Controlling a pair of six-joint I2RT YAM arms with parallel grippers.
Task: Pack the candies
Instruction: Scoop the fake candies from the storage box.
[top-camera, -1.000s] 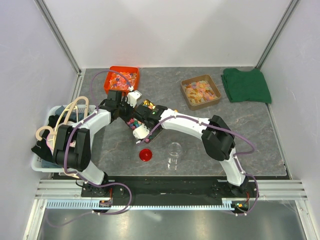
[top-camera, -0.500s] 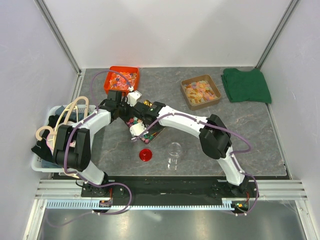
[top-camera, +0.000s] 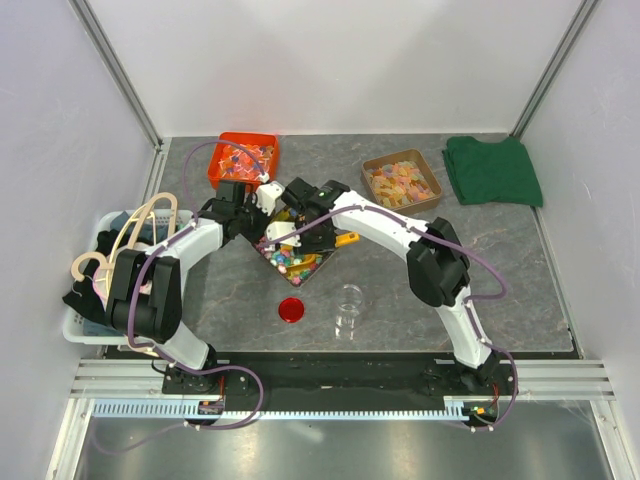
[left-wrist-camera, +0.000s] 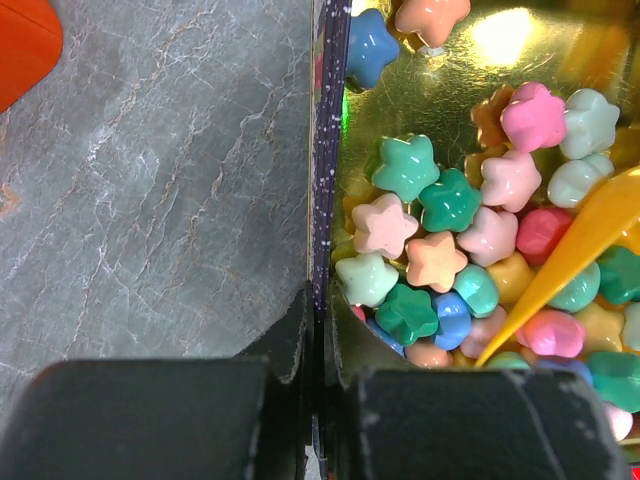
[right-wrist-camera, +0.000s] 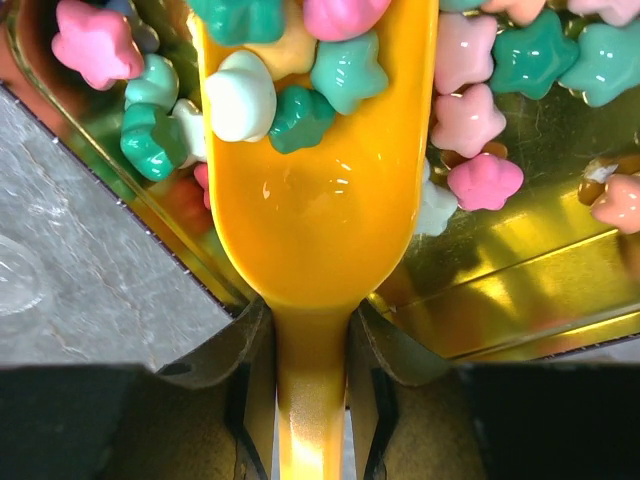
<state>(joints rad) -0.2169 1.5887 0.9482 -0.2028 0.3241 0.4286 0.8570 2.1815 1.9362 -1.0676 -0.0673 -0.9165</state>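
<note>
The candies (top-camera: 291, 258) are small star-shaped sweets in mixed colours, lying in a gold-lined tray (top-camera: 318, 264) with a dark speckled outside. My left gripper (top-camera: 252, 226) is shut on the tray's wall (left-wrist-camera: 328, 180), one finger inside and one outside (left-wrist-camera: 318, 325). Candies (left-wrist-camera: 445, 205) lie just right of that wall. My right gripper (top-camera: 320, 230) is shut on the handle of a yellow-orange scoop (right-wrist-camera: 310, 200), held between its fingers (right-wrist-camera: 312, 335). The scoop's bowl is over the tray floor (right-wrist-camera: 530, 265) and holds several candies (right-wrist-camera: 300, 70). The scoop's tip also shows in the left wrist view (left-wrist-camera: 585, 245).
A clear jar (top-camera: 348, 308) stands in front of the tray, with a red lid (top-camera: 291, 310) on the table to its left. An orange-red tray (top-camera: 243, 160) sits behind, a brown tray (top-camera: 401, 183) and a green cloth (top-camera: 492, 170) at the back right, and a white basket (top-camera: 75, 325) at the left.
My right gripper has turned over the tray, almost in place, uncovering the candies. The scoop now lies in the tray. The left gripper has not moved.
</note>
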